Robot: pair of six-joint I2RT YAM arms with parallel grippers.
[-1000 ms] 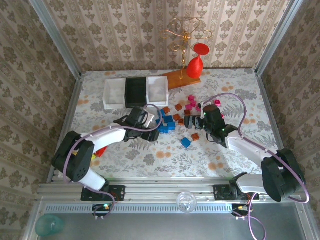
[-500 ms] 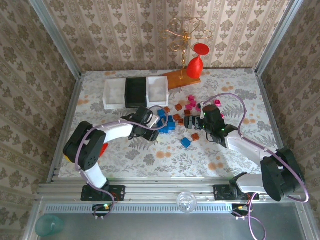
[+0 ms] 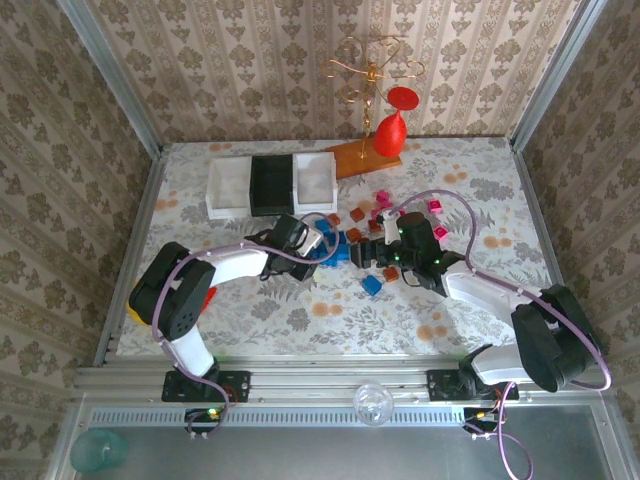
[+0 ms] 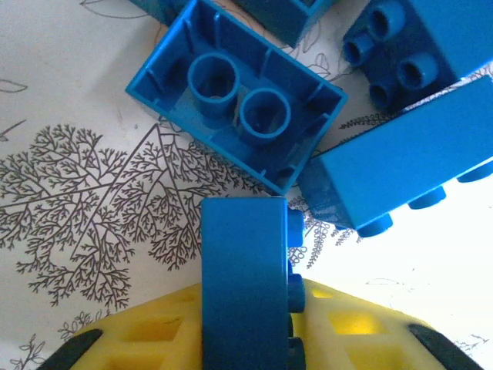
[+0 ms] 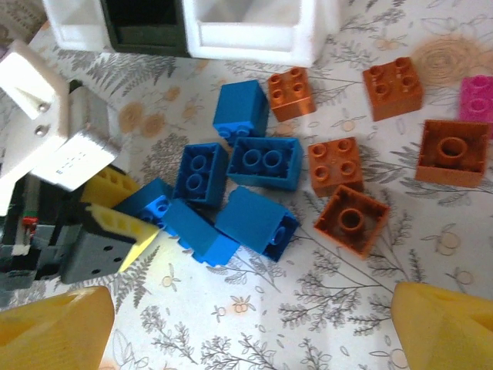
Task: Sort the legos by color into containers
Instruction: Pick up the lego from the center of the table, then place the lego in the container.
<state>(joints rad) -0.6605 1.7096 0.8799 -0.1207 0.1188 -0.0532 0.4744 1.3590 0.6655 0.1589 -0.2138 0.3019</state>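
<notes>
A small blue plastic lego brick (image 4: 245, 285), just beside the other blue bricks (image 4: 235, 92) on the floral-patterned table (image 4: 77, 193), is pinched between the left gripper's (image 3: 320, 243) yellow fingers (image 4: 154, 343). The right gripper (image 3: 365, 250) hovers near, fingers spread wide.

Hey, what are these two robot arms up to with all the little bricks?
They are sorting toy bricks by colour into three bins at the back of the table; the bins look empty. The left pincer is shut on a blue brick at the edge of the blue pile. The right pincer hangs open over the bricks, near the orange bricks. Pink bricks lie scattered nearby.
</notes>
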